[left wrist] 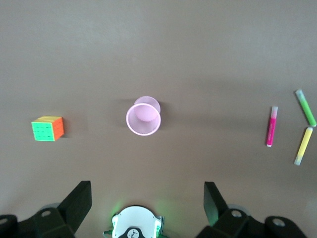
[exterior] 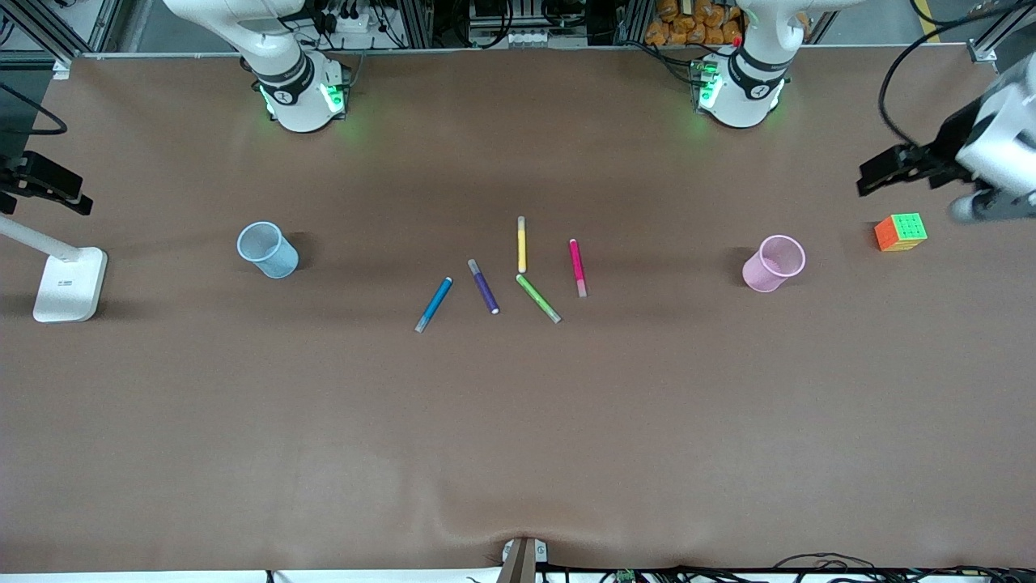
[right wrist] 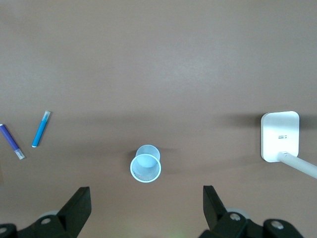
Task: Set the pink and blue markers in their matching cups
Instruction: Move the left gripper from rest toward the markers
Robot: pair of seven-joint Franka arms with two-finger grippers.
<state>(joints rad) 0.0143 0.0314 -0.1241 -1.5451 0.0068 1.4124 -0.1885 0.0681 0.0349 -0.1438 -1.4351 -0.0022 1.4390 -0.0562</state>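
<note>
Pink marker [exterior: 577,267] flat on table, near yellow pen [exterior: 521,244], on pink cup [exterior: 774,263] side; long axis toward robot bases. Blue marker [exterior: 434,304] on blue cup [exterior: 267,249] side. Left gripper [left wrist: 147,201] nearer pink marker, high over pink cup, spread, empty. Right gripper [right wrist: 146,203] over blue cup, spread, empty.

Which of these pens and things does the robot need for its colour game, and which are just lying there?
Needed:
pink marker
blue marker
pink cup
blue cup

Just lying there:
purple pen
yellow pen
green pen
puzzle cube
white lamp base
</note>
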